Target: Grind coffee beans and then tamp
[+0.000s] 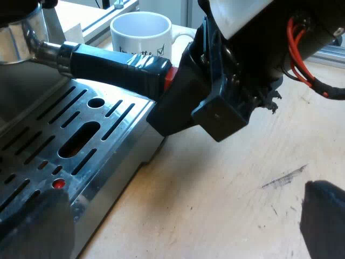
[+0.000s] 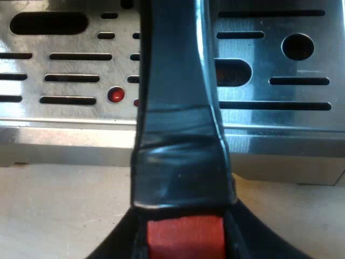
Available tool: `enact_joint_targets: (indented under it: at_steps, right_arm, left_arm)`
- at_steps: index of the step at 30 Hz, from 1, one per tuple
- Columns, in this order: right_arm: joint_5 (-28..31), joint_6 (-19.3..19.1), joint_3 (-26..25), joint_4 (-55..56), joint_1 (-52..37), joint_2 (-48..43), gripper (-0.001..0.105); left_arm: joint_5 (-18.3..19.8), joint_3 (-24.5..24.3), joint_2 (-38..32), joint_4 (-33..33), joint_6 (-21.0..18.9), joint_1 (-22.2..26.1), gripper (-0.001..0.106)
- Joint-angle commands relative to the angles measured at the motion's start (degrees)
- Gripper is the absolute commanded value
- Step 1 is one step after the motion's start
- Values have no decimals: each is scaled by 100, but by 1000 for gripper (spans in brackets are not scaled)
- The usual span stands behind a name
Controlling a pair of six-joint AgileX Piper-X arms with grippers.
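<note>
The metal holder sits at the espresso machine's front, its dark handle reaching out over the drip tray. My right gripper is shut on the handle's red end. Seen from the right wrist, the handle runs away over the tray and the red end is clamped in my right gripper, between its fingers. My left gripper hangs open above the wooden table beside the tray, with nothing between its fingers.
A white mug stands upright on the table beyond the handle's end. The slotted steel drip tray has a red float button. Bare wooden table lies beside the tray's edge.
</note>
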Motion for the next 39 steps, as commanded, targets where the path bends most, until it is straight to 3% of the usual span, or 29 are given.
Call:
enact_joint_targets:
  at_steps: [1,7,39]
  right_arm:
    - [208,118,-60,72,91,-182,0]
    - [756,238,-60,77,489,-182,0]
    - [661,883,-12,813,1132,-303,0]
  left_arm:
    - [112,-10,-22,-72,0,-28,86]
    - [112,-10,-22,-72,0,-28,86]
    - [112,-10,-22,-72,0,-28,86]
